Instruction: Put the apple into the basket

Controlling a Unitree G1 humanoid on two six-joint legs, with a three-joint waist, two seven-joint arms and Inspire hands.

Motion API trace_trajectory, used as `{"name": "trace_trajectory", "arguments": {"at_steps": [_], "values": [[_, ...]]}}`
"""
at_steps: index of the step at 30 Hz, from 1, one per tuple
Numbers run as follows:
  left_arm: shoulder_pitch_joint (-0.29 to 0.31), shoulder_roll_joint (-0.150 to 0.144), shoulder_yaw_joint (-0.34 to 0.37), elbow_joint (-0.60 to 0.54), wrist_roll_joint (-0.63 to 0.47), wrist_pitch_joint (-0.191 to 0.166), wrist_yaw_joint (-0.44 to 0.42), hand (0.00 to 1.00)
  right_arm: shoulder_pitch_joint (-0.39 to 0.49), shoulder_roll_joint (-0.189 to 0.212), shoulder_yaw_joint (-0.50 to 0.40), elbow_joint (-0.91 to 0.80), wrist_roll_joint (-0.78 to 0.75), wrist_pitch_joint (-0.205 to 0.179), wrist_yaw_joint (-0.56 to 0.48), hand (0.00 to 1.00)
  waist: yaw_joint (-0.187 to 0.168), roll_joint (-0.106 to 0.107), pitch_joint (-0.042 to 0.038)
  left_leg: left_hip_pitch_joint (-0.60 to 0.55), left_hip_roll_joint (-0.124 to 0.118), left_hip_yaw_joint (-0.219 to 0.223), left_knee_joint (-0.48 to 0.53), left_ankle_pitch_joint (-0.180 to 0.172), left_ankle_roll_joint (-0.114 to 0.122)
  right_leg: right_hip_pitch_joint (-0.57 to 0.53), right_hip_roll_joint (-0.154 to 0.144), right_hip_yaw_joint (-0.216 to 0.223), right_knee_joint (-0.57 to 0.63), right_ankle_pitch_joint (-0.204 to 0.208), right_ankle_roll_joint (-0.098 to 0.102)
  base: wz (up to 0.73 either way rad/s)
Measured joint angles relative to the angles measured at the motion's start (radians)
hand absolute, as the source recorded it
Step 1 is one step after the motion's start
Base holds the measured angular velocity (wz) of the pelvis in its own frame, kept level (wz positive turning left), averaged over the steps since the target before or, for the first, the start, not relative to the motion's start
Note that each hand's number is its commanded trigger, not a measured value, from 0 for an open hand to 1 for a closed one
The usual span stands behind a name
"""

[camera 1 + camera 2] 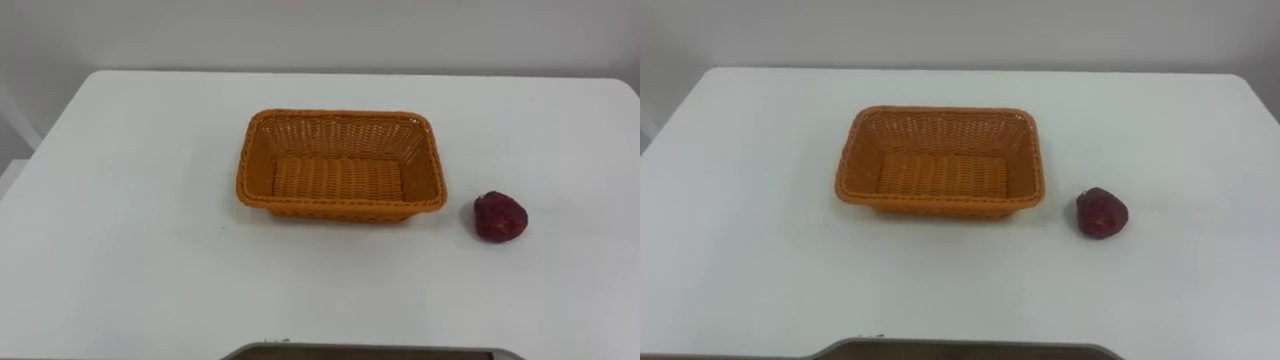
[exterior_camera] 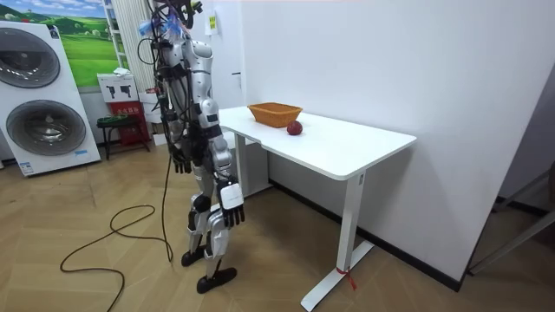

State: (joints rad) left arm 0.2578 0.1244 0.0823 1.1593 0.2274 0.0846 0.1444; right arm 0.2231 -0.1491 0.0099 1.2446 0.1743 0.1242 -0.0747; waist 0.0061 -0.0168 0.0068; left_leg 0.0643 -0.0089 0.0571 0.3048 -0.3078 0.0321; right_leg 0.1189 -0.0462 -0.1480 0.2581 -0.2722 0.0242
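A dark red apple [image 1: 500,217] sits on a white table [image 1: 130,230], to the right of an orange wicker basket [image 1: 256,165] and a little nearer the robot than the basket's middle. A strip of bare tabletop separates the two. The fruit looks lumpy and close to round, slightly broader than tall, so it has no long axis to speak of. Which way its stem points cannot be made out. The basket is empty and lies with its long side running left to right across the centre of the table.

In the room view the humanoid stands upright on the floor at the table's long side, facing the basket with both arms down at its sides. The left hand [image 2: 181,160] hangs beside the hip and the right hand [image 2: 232,213] hangs lower, by the thigh. The fingers of both dangle loosely and hold nothing.

The task appears to be at its very start, with the apple untouched and no reach begun. The right hand seems the better placed for the pick, since the apple lies on that side. It would have to rise above the table edge, travel forward and right, and close round the fruit from above or from the side. The basket is the likely place to set it down, a short carry to the left over the near rim.
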Motion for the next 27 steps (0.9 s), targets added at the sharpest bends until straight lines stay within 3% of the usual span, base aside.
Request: {"name": "trace_trajectory", "arguments": {"at_steps": [3,5,8,14,19,22,27], "values": [[0.006,0.002,0.02,0.001,0.0,-0.001,0.007,0.0,0.009,0.001,-0.106,-0.006,0.24,-0.005,-0.061,0.0,-0.007,0.003,0.0006,0.008,0.003,0.006,0.0,0.0,0.0,0.006,0.003,0.009,-0.003,0.002,-0.001,-0.07],[0.027,0.0,0.058,0.0,-0.003,-0.018,0.019,0.0,0.013,0.0,-0.221,-0.027,0.49,-0.033,-0.11,0.0,-0.033,-0.001,0.0003,0.026,0.003,0.009,-0.007,0.0,0.0,0.02,0.004,0.009,-0.004,0.002,-0.001,-0.04],[0.035,0.002,0.135,0.0,-0.021,-0.028,0.023,0.0,0.004,-0.002,-0.363,-0.067,0.725,-0.067,-0.176,0.0,-0.049,-0.007,-0.0004,0.035,0.003,0.011,-0.015,0.0,0.0,0.019,0.003,0.01,-0.005,0.002,-0.001,-0.01],[0.059,0.023,0.161,-0.001,-0.019,-0.062,0.041,0.0,-0.017,-0.002,-0.536,-0.176,0.954,-0.141,-0.331,0.0,-0.085,-0.018,-0.0041,0.034,0.003,0.013,-0.013,0.0,0.0,0.022,0.003,0.012,-0.005,0.002,-0.001,-0.01],[0.067,0.031,0.201,-0.045,-0.017,-0.09,0.051,0.0,-0.007,-0.004,-0.602,-0.397,0.93,-0.203,-0.525,0.0,-0.088,-0.027,-0.0075,0.023,0.002,0.022,-0.013,0.0,0.0,0.009,0.003,0.022,-0.004,0.005,0.002,-0.05],[0.069,0.033,0.199,-0.063,-0.018,-0.092,0.069,0.0,-0.01,-0.009,-0.625,-0.536,0.868,-0.24,-0.645,0.0,-0.087,-0.025,-0.0058,0.013,0.002,0.026,-0.013,0.001,0.001,-0.003,0.003,0.025,-0.002,0.006,0.003,-0.02],[0.069,0.034,0.2,-0.058,-0.017,-0.092,0.071,0.0,-0.034,-0.017,-0.643,-0.713,0.803,-0.283,-0.82,0.0,-0.086,-0.024,-0.0094,0.002,0.001,0.024,-0.013,0.002,0.003,-0.013,0.004,0.03,-0.002,0.007,0.003,-0.01]]}}
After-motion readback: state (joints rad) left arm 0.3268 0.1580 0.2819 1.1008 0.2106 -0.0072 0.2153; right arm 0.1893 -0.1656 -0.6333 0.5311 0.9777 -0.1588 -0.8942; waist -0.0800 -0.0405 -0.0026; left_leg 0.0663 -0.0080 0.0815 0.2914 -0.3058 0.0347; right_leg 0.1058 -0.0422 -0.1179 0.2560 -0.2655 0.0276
